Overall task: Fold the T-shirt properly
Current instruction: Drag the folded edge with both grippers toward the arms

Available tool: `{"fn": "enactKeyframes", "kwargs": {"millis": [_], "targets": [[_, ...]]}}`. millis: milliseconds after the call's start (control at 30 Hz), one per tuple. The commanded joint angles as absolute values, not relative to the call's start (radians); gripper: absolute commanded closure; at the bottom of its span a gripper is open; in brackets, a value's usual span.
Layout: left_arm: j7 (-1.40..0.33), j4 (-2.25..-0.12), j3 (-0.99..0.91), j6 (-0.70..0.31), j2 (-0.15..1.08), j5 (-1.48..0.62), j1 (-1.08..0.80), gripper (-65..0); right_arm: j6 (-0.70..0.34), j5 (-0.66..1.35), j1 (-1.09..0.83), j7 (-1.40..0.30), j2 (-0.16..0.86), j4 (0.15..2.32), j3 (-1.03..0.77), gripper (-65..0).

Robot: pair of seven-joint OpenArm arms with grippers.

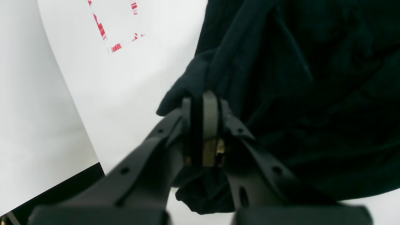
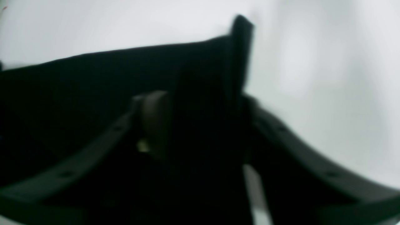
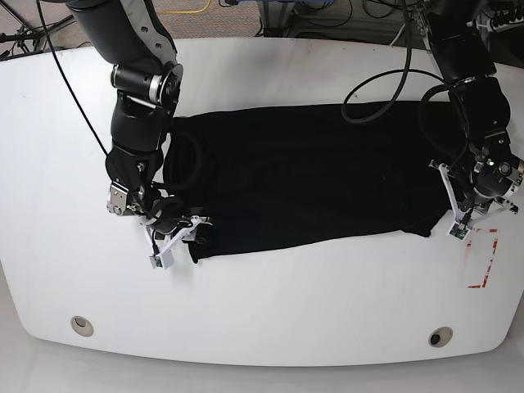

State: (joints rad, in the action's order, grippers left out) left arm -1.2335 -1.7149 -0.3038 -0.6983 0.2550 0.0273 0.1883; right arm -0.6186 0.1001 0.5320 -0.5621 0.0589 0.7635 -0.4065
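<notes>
Left gripper [image 1: 201, 100]: My fingers are together, pinching dark cloth of the T-shirt [image 3: 311, 180]. How are yours?

Right gripper [image 2: 203, 100]: Apart. I'm open, with a fold of the shirt between my two fingers, though my view is blurred. Where does the rest lie?

Left gripper: Across the white table [image 3: 270, 311], between us and beyond, wide and black. From my wrist I see creases running through it and a ruffled lower edge beside my fingers.

Right gripper: I'm at its near corner on my side; you're by the near corner on yours.

Left gripper: Just beside me, the tabletop carries broken red marks [image 3: 493, 260].

Right gripper: Nearer the table's front edge are two round fittings [image 3: 82, 326], one toward each side. Past the cloth, at the far side, there are loose cables [image 3: 344, 23].
</notes>
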Motion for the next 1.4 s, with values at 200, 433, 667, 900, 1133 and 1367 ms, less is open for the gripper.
{"fn": "enactKeyframes", "kwargs": {"millis": [200, 433, 667, 900, 1133, 1367], "targets": [[-1.221, -1.732, -0.305, -0.698, 0.269, 0.031, 0.213, 0.0, -0.625, 0.113, 0.567, -0.53, 0.064, 0.782, -0.404, -1.7], [-1.221, -1.738, -0.302, -0.698, 0.269, 0.027, 0.22, 0.0, -0.631, 0.117, 0.587, -0.573, 0.073, 0.794, -0.406, 0.0], [-1.221, -1.739, -0.3, -0.698, 0.269, 0.027, 0.248, 0.0, -0.631, 0.119, 0.549, -0.642, 0.093, 0.937, -0.407, 0.0], [-1.221, -1.739, -0.3, -0.698, 0.269, 0.027, 0.254, 0.0, -0.631, 0.12, 0.501, -0.725, 0.119, 1.087, -0.407, 0.0], [-1.221, -1.741, -0.3, -0.698, 0.269, 0.027, 0.254, 0.0, -0.633, 0.122, 0.452, -0.814, 0.136, 1.218, -0.415, 0.0], [-1.221, -1.765, -0.3, -0.698, 0.269, 0.027, 0.248, 0.0, -0.633, 0.122, 0.395, -0.911, 0.153, 1.377, -0.417, 0.0]]}}
